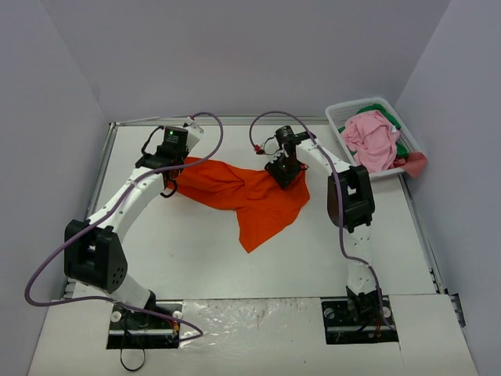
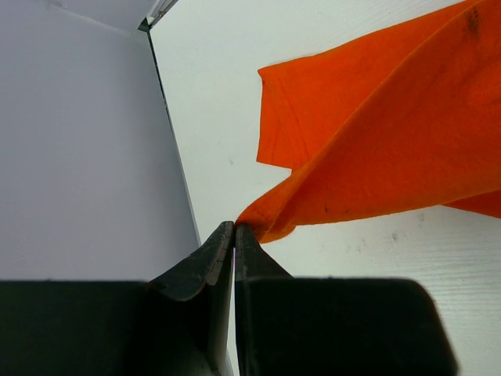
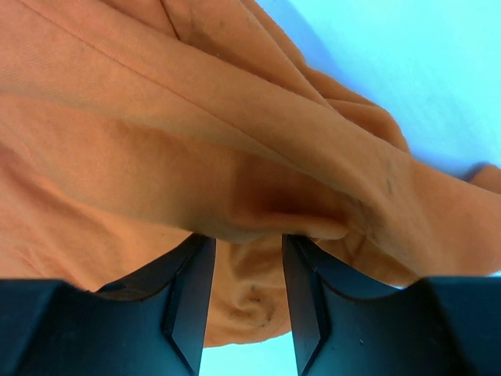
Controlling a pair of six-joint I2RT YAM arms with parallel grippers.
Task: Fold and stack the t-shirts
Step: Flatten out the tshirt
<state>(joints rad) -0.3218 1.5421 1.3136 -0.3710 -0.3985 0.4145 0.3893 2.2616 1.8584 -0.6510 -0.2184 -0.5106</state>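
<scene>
- Overhead, top view: orange shirt [image 1: 254,200] lies twisted at frame centre, strung between left gripper [image 1: 167,186] and right gripper [image 1: 283,175]. Pink shirt [image 1: 372,139] sits in basket [image 1: 338,117], upper right.
- Left wrist: left gripper [image 2: 234,229] is fully closed and pinches only the orange shirt's [image 2: 376,157] corner tip. Risk: the corner slips out under tension.
- Right wrist: right gripper [image 3: 244,243] is part-open astride a fold, and the grip cannot be confirmed. Risk: the twist gets folded in.

Flat white table [image 1: 196,258]: one bright orange cloth t-shirt [image 1: 254,204], crumpled, lying between left gripper [image 1: 169,188] jaws and right gripper [image 1: 283,178] jaws; one white slotted plastic basket [image 1: 338,117], beyond right jaws, rightward.
</scene>
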